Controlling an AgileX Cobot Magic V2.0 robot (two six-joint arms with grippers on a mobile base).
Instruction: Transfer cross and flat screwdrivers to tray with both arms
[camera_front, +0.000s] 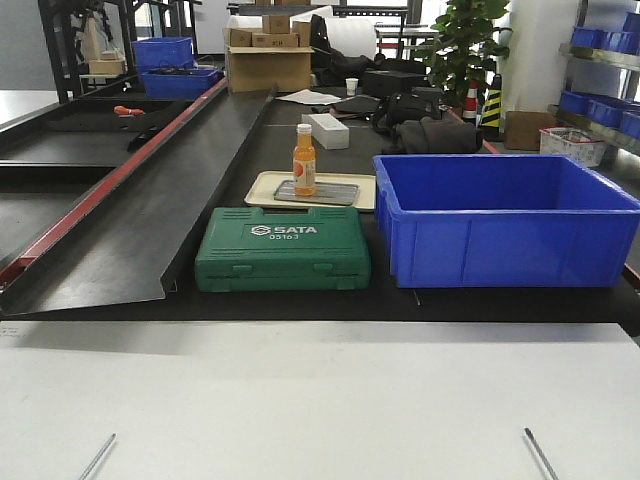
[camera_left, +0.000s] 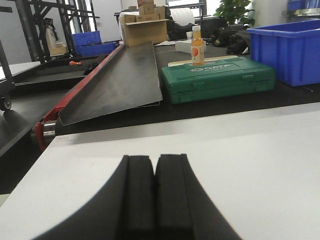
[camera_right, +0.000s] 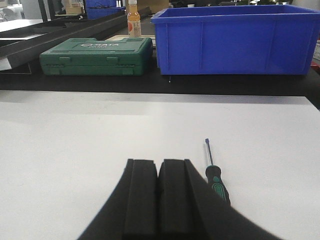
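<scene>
- The left gripper (camera_left: 154, 167) hangs low over the white table (camera_front: 320, 390). Its two black pads are pressed flat together with nothing between them.
- The right gripper (camera_right: 159, 170) sits just as low over the same table. Its pads are likewise closed on each other and empty.
- The right screwdriver (camera_right: 214, 172) lies on the table just right of the right gripper. Its black-and-green handle is at the near end, partly hidden behind the right finger, and the thin dark shaft points to the far side. Whether the handle touches the finger cannot be told.
- In the front view only that tool's shaft shows, at the near right edge of the table.
- The left screwdriver (camera_front: 98, 458) lies at the near left edge of the table, well apart from the other. Only its slim metal shaft shows, slanting far and right, and the picture's bottom edge cuts off the handle.
- Which tip is cross and which is flat is too small to tell.
- Beyond the table, on a black bench, a closed green case (camera_front: 282, 248) lies flat, with a blue bin (camera_front: 500, 245) just beside it on the right.
- Behind the case sits a cream tray (camera_front: 262, 186) holding a grey plate (camera_front: 335, 193). An orange bottle (camera_front: 304, 160) stands upright on the plate.
- A long black ramp (camera_front: 170, 190) runs from left of the case toward the far end of the room.
</scene>
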